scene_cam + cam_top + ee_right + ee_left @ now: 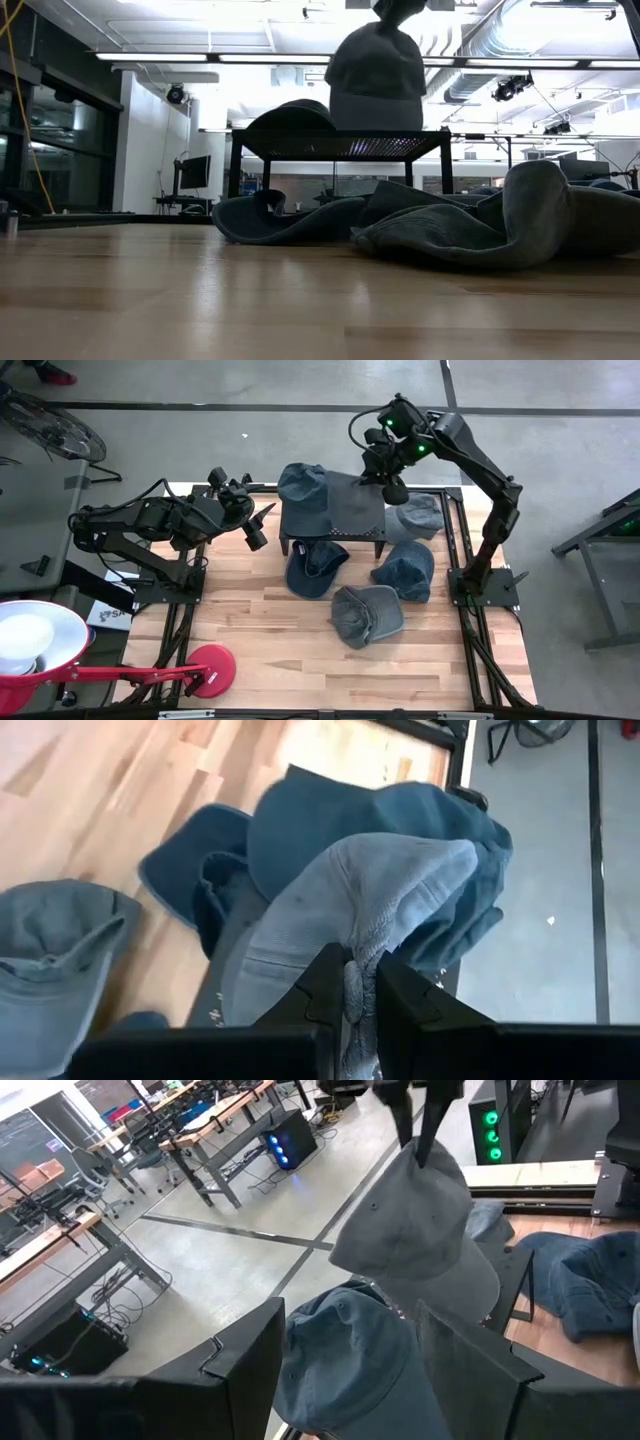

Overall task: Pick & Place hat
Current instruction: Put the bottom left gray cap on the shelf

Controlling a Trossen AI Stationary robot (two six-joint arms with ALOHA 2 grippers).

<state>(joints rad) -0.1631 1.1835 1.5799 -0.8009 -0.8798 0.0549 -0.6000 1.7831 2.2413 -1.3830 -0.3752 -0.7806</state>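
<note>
A grey hat (375, 80) hangs below my right gripper (393, 488), which is shut on it over the far right part of a small black stand (330, 538). In the low view the hat's lower rim reaches down to the stand's top; whether it touches does not show. A blue cap (300, 482) lies on the stand's far left corner. My left gripper (258, 525) waits open in the air just left of the stand, with the blue cap (345, 1355) beyond its fingers. My right gripper pinches a bunched fold at the top of the grey hat's crown (360, 982) between its two fingers (328, 990). The fingers come from above, slanting down from the far right. The hat hangs below them, crown up and brim down (440, 1285), over the stand.
Several more hats lie on the wooden table (260, 650): a dark blue one (315, 567) in front of the stand, a blue one (405, 570) to its right, a grey one (366, 615) nearer, another (420, 515) right of the stand. A red lamp base (210, 668) stands near left.
</note>
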